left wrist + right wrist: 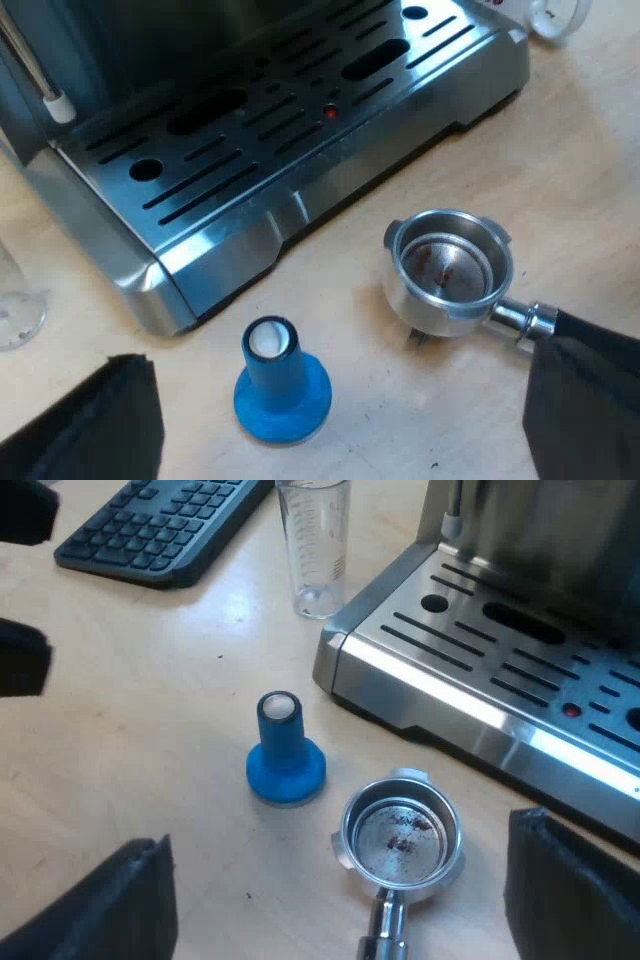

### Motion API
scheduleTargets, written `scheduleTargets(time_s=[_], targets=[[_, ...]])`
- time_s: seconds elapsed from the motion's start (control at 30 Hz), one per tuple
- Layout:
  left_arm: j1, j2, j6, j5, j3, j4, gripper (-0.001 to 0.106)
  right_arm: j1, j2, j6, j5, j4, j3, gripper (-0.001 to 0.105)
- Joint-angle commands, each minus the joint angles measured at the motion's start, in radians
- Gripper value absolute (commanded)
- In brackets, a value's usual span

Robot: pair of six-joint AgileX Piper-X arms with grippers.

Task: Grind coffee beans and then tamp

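The metal holder lies loose on the wooden table just off the espresso machine's drip tray, its basket holding only a few dark specks. Its dark handle runs under one finger of my left gripper, which hangs open above the table. The blue tamper stands upright beside the holder, between those fingers but lower. From the other side, my right gripper is open over the holder and the tamper, touching neither.
A measuring glass stands at the corner of the machine, with a dark keyboard beyond it. A clear plastic cup sits past the tray's far corner. The steam wand hangs over the tray.
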Motion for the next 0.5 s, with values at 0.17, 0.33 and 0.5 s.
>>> scheduleTargets(time_s=[0.17,0.33,0.5], targets=[[-0.003,0.183,-0.001,-0.014,-0.004,-0.109,0.077,-0.003,-0.006,-0.008,-0.004,-0.006,-0.002,0.07],[-0.003,0.259,-0.001,-0.014,-0.004,-0.163,0.077,-0.003,-0.006,-0.003,-0.026,-0.006,-0.002,0.07],[0.003,0.33,-0.003,-0.016,-0.004,-0.211,0.077,-0.003,-0.006,-0.003,-0.026,-0.006,-0.002,0.07]])
